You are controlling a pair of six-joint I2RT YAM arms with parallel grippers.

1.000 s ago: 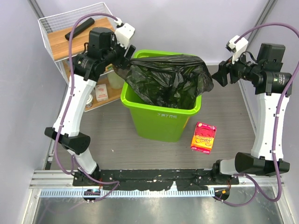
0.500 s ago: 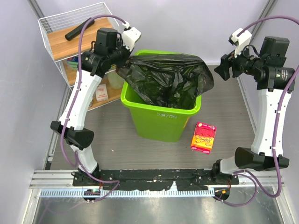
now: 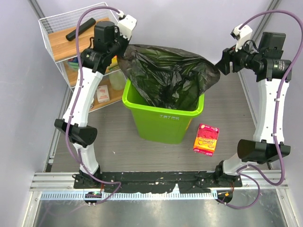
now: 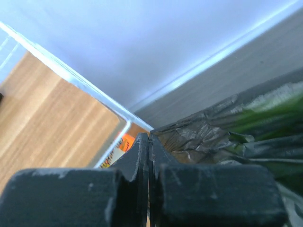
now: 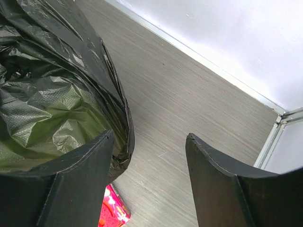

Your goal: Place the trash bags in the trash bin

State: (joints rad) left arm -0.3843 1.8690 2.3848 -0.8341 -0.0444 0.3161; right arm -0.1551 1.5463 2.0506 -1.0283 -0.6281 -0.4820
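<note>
The black trash bag [image 3: 165, 75] is draped open over the mouth of the lime-green trash bin [image 3: 161, 125], and its left edge is pulled up above the rim. My left gripper [image 3: 122, 54] is at that raised left corner. In the left wrist view its jaws [image 4: 149, 137] are pressed together, with the crinkled bag [image 4: 203, 137] running into the tips. My right gripper [image 3: 221, 64] hovers open just right of the bag's right edge. In the right wrist view the bag [image 5: 47, 71] lies beside the left finger, and mostly floor shows between the fingers [image 5: 149, 137].
A red snack packet [image 3: 206, 139] lies on the floor right of the bin, also visible as the packet [image 5: 113, 208] in the right wrist view. A white wire shelf [image 3: 61, 42] stands at the back left, with a black roll [image 3: 80, 29] on its wooden top. Walls close in both sides.
My left gripper closed at the bag's left corner and moved toward the back wall, pulling that edge along. The right gripper moved slightly toward the bag, staying open.
</note>
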